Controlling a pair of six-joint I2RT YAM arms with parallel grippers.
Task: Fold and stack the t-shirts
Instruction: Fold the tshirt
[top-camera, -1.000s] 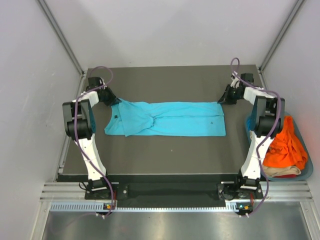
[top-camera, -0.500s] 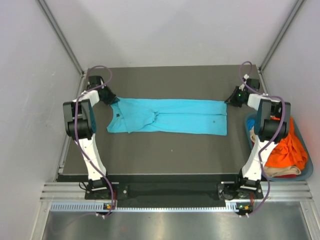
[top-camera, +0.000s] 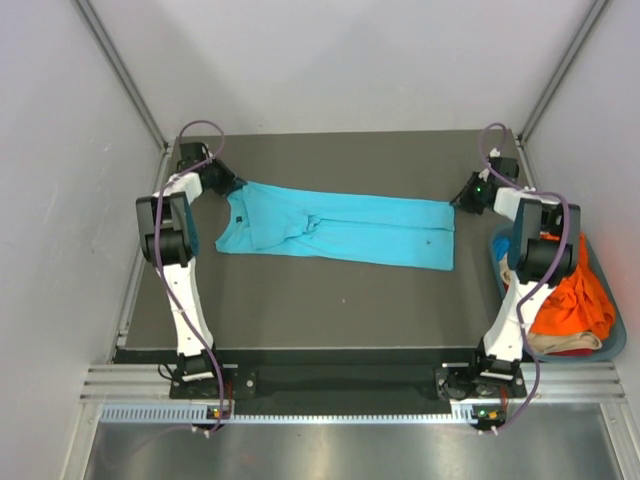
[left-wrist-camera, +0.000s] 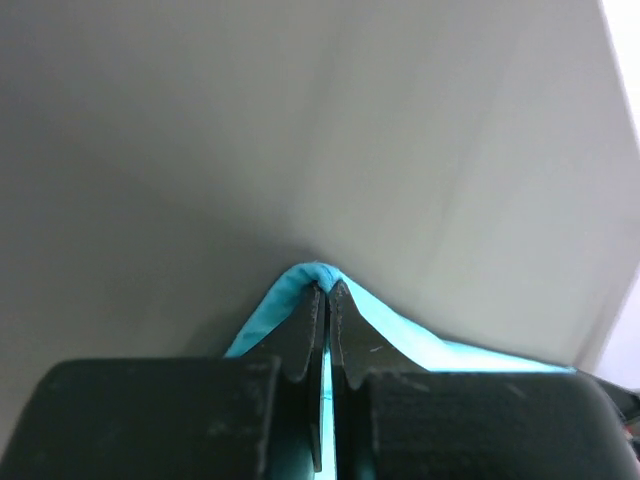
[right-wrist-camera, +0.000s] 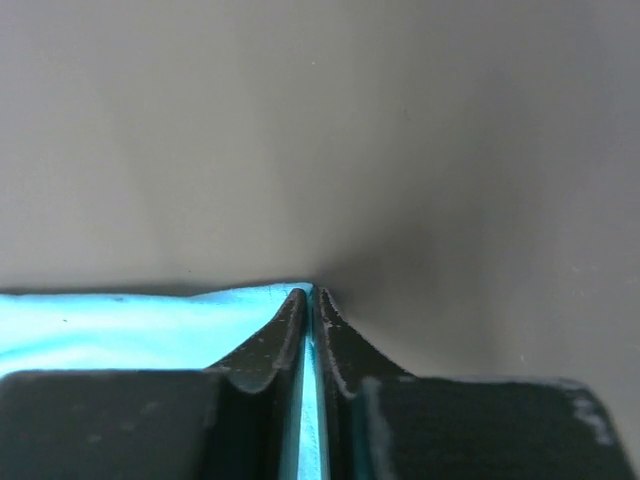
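Clamped tight on opposite ends of turquoise t-shirt (top-camera: 340, 228) by left gripper (left-wrist-camera: 327, 290) and right gripper (right-wrist-camera: 312, 295), cloth stretched between them, pinched edges mostly hidden inside jaws, orange t-shirt (top-camera: 575, 290) partly behind right arm (top-camera: 530, 250).

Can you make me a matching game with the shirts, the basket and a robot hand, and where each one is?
1 bright turquoise cloth t-shirt
2 crumpled orange cloth t-shirt
3 blue-grey plastic basket
4 left gripper

A holds shirts beside the right arm
B inside the basket
C pinching the turquoise shirt's end
D spread across the dark table

Pairs: 1-D, 2-B, 3-A, 4-C
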